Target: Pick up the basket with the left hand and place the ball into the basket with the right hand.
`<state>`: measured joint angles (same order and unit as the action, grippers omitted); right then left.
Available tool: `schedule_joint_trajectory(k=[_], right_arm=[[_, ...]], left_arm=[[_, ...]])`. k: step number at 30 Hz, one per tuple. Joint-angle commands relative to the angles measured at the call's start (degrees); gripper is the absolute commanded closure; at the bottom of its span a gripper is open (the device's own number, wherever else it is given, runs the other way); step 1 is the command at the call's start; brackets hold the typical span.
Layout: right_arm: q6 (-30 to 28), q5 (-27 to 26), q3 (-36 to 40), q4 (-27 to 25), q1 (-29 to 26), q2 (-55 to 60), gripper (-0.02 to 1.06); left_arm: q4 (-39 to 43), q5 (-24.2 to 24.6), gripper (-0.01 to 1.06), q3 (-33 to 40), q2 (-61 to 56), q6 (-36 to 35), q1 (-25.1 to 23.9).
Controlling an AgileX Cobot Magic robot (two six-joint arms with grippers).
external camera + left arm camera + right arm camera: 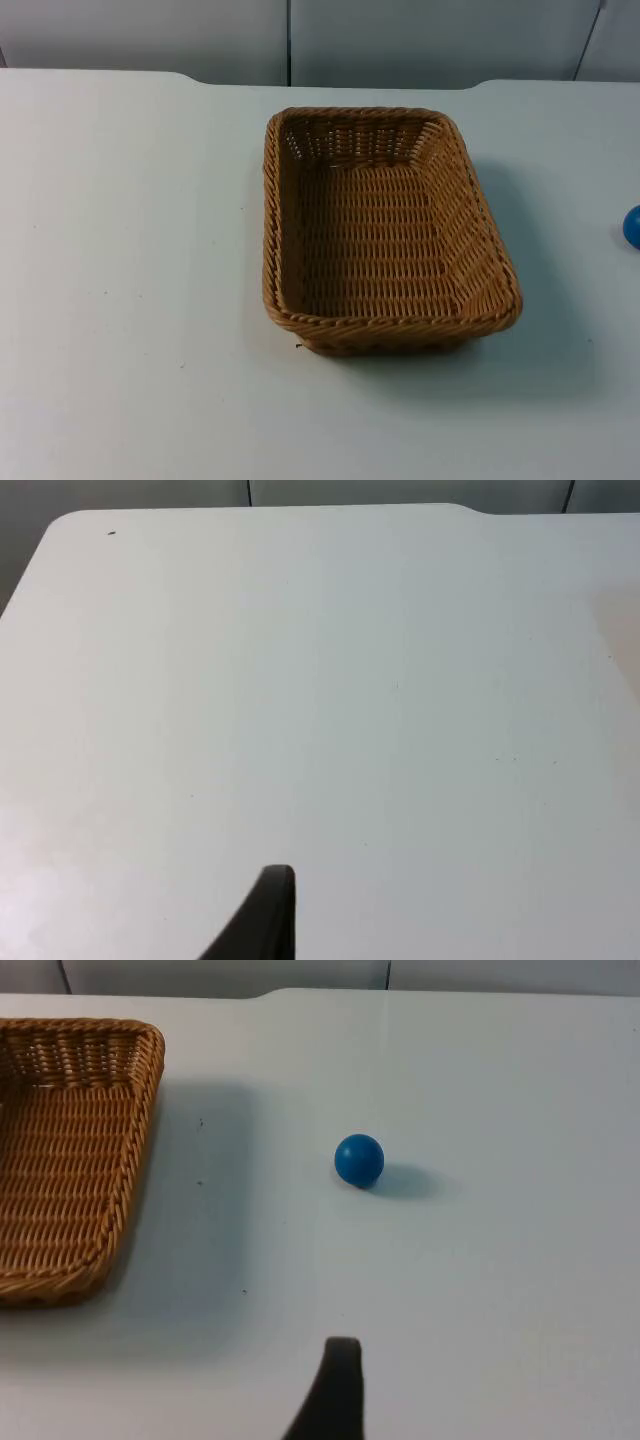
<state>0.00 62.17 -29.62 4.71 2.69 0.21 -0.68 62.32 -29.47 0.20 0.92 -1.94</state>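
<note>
The rectangular woven brown wicker basket [385, 230] sits flat and upright on the white table top [130, 280], near its middle, with the small blue ball [359, 1160] lying on the table well apart to its right. The left gripper [270, 920] hangs over bare table and the right gripper [335, 1390] hangs over the table near the ball, neither touching anything. Whether either gripper is spread or pressed together cannot be told.
</note>
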Motion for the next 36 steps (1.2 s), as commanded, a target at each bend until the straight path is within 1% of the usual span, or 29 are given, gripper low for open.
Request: schedule_joint_trajectory(k=[1, 5, 9, 13, 14, 17, 19, 20, 24, 25, 27, 29, 30, 33, 35, 36], right_arm=[[-0.37, -0.5, 0.6, 0.34, -0.37, -0.21, 0.28], [-0.37, -0.5, 0.6, 0.34, -0.37, -0.21, 0.28], [-0.37, -0.5, 0.6, 0.34, -0.37, -0.21, 0.28], [-0.37, -0.5, 0.6, 0.34, -0.37, -0.21, 0.28], [-0.37, -0.5, 0.6, 0.34, -0.37, -0.21, 0.28], [-0.37, -0.5, 0.6, 0.34, -0.37, -0.21, 0.28], [-0.37, -0.5, 0.6, 0.34, -0.37, -0.21, 0.28], [-0.37, -0.5, 0.6, 0.34, -0.37, -0.21, 0.28], [-0.37, -0.5, 0.6, 0.34, -0.37, -0.21, 0.28], [-0.37, -0.5, 0.6, 0.34, -0.37, -0.21, 0.28], [-0.37, -0.5, 0.6, 0.34, -0.37, -0.21, 0.28], [-0.37, -0.5, 0.6, 0.34, -0.37, -0.21, 0.28], [-0.37, -0.5, 0.6, 0.34, -0.37, -0.21, 0.28], [-0.37, -0.5, 0.6, 0.34, -0.37, -0.21, 0.28], [-0.37, -0.5, 0.6, 0.34, -0.37, -0.21, 0.28], [-0.37, -0.5, 0.6, 0.34, -0.37, -0.21, 0.28]], left_arm=[[-0.11, -0.65, 0.0, 0.05, -0.2, -0.92, -0.22], [-0.7, -0.65, 0.0, 0.05, -0.2, -2.94, -0.22], [-1.07, -0.65, 0.0, -0.44, -0.2, -3.08, -0.22], [-2.21, -1.3, 0.0, -5.17, 0.88, -3.2, -0.22], [-2.21, -1.3, 0.0, -5.17, 0.88, -3.2, -0.22], [-3.45, -1.46, 0.0, -9.8, 6.03, -3.04, -0.22], [-3.81, -2.55, 0.0, -12.59, 10.42, -2.82, -0.22], [-3.81, -2.55, 0.0, -12.59, 10.42, -2.82, -0.22], [-5.13, -5.05, 0.0, -18.14, 20.92, -1.25, -0.22], [-5.13, -5.05, 0.0, -18.14, 20.92, -1.25, -0.22], [-6.52, -6.39, 0.0, -21.26, 26.09, 1.34, -0.22], [-10.01, -8.99, 0.0, -24.53, 32.57, 6.22, -0.22], [-10.01, -8.99, 0.0, -24.53, 32.57, 6.22, -0.22], [-17.53, -12.01, 0.0, -28.03, 39.2, 11.84, -0.22], [-23.36, -12.55, 0.0, -30.14, 43.55, 15.95, -0.22], [-23.36, -12.55, 0.0, -30.14, 43.55, 15.95, -0.22]])
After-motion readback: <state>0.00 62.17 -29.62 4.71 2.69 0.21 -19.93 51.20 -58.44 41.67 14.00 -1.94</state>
